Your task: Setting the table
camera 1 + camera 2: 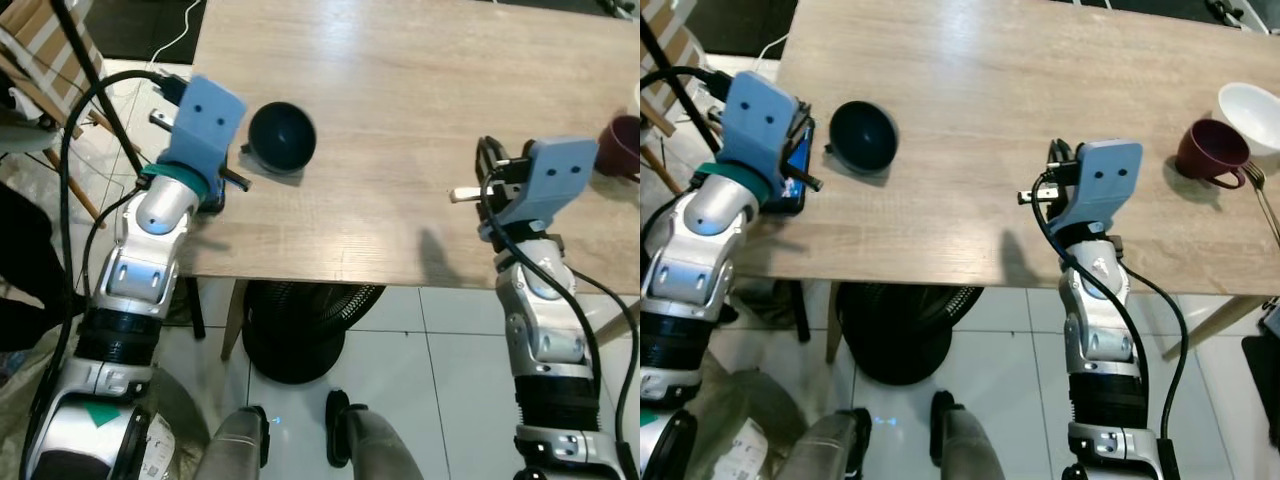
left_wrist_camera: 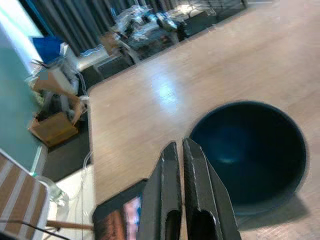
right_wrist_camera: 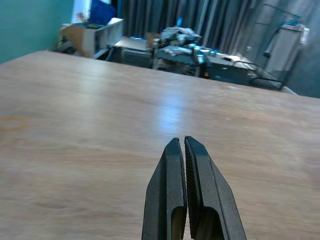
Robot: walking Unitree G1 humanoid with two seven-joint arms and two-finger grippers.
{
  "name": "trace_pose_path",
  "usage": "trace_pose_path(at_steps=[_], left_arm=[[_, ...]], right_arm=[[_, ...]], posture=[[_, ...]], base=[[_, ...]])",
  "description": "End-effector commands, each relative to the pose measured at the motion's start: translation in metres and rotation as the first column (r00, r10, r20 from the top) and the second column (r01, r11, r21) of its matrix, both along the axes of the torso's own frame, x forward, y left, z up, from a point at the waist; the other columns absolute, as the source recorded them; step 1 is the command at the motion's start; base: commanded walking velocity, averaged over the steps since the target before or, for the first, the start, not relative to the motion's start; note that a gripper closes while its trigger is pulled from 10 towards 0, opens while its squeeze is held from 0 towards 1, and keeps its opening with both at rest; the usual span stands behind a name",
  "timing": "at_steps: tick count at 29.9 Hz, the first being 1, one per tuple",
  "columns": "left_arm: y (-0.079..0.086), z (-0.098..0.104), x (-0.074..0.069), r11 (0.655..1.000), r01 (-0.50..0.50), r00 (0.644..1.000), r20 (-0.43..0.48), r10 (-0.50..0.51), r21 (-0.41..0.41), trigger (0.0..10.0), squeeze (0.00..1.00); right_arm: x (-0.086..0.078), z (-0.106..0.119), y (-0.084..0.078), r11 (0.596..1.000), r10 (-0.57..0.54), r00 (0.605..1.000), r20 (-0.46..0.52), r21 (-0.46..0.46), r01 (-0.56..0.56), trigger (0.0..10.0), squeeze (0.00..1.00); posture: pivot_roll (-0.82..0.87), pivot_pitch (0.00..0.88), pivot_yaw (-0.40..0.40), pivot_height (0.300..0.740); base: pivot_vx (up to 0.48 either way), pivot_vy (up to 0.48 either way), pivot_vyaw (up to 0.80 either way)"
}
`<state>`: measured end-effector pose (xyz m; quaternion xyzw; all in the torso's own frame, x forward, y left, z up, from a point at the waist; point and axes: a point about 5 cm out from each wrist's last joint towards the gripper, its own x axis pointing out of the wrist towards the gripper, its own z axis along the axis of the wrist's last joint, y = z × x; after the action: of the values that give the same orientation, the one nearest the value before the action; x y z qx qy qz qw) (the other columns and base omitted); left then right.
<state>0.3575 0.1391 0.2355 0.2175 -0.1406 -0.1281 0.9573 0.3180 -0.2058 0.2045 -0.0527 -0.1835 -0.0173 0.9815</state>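
Both my grippers, left (image 2: 181, 150) & right (image 3: 184, 145), are closed, holding nothing. Left needs opening wide before taking dark bowl's (image 1: 281, 137) near rim, w/o tipping it.

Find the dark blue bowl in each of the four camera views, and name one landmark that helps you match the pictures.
Left eye view: dark blue bowl on the wooden table, near its left edge, just right of the left gripper.
Right eye view: same spot, upper left.
Left wrist view: large, just beyond the shut fingers.
Right wrist view: bare tabletop ahead of the right gripper; no bowl here.
Shared landmark: the pale wooden tabletop.
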Motion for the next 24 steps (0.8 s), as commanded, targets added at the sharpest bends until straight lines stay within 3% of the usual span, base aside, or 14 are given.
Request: trace_pose_path(at_steps=[1,8,9,11,12,13,14,24], left_arm=[[-0.010,-0.006,0.004,0.999,0.043,0.999,-0.010,-0.043,0.032,10.0,0.00],[-0.035,-0.016,0.012,0.993,0.115,0.992,-0.048,-0.114,0.022,10.0,0.00],[-0.042,-0.021,0.013,0.991,0.131,0.990,-0.059,-0.129,0.021,10.0,0.72],[-0.050,-0.026,0.014,0.989,0.145,0.987,-0.070,-0.143,0.020,10.0,0.72],[-0.056,-0.028,0.015,0.987,0.161,0.984,-0.079,-0.160,0.015,10.0,0.86],[-0.056,-0.028,0.015,0.987,0.161,0.984,-0.079,-0.160,0.015,10.0,0.86],[-0.061,-0.029,0.016,0.986,0.166,0.983,-0.083,-0.165,0.010,10.0,1.00],[-0.070,-0.025,0.015,0.986,0.166,0.985,-0.044,-0.167,-0.031,10.0,1.00]], right_arm=[[-0.002,-0.006,-0.011,0.998,-0.060,0.998,-0.011,-0.001,0.060,10.0,0.00],[-0.006,-0.004,-0.021,0.994,-0.112,0.994,-0.003,-0.010,0.112,10.0,0.00],[-0.008,-0.002,-0.020,0.994,-0.112,0.994,0.000,-0.011,0.112,10.0,0.00],[-0.009,0.000,-0.020,0.994,-0.111,0.994,0.004,-0.013,0.111,10.0,0.00],[-0.010,0.001,-0.019,0.994,-0.110,0.994,0.006,-0.013,0.110,10.0,0.00],[-0.010,0.001,-0.019,0.994,-0.110,0.994,0.006,-0.013,0.110,10.0,0.00],[-0.011,0.002,-0.018,0.994,-0.109,0.994,0.008,-0.013,0.109,10.0,0.00],[-0.012,0.001,-0.017,0.995,-0.097,0.995,0.001,-0.018,0.097,10.0,0.00]], posture=[[0.02,0.129,0.057,0.740],[-0.02,0.130,0.062,0.740],[-0.03,0.130,0.065,0.740],[-0.03,0.130,0.067,0.740],[-0.04,0.130,0.066,0.740],[-0.04,0.130,0.066,0.740],[-0.04,0.129,0.066,0.740],[-0.04,0.142,0.053,0.740]], base=[[0.000,0.000,0.00],[0.000,0.000,0.00],[0.000,0.000,0.00],[0.000,0.000,0.00],[0.000,0.000,0.00],[0.000,0.000,0.00],[0.000,0.000,0.00],[0.000,0.000,0.00]])
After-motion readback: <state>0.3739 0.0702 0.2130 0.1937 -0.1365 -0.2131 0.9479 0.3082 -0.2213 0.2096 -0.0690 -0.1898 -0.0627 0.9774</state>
